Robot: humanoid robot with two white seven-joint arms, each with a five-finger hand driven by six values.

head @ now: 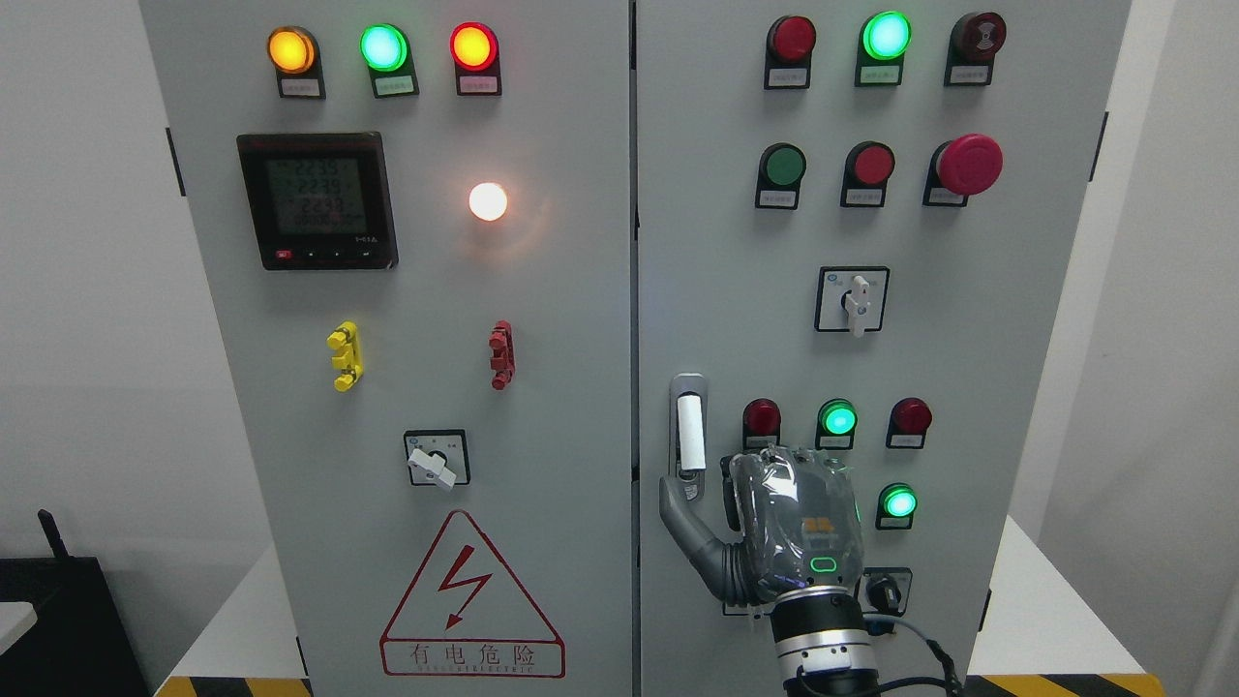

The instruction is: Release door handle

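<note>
Releasing looks nearly done, judging by the pose: right hand [789, 528] sits low on the right cabinet door [968, 339], back of palm toward cam, fingers pointing up and relaxed, gripping nothing; thumb [685, 528] splayed left, its tip just below the door handle [689, 431], touching or a hair apart, can't tell. Handle is the grey latch w/ white grip near the door's left edge, beside the seam, seated flush and upright. To finish well: keep fingers loose; bring thumb up to the latch's lower end first; back the wrist straight out, not sideways, since the green lamp [899, 502] and the small black knob [886, 589] sit close by at the hand's right. Left hand not visible.
</note>
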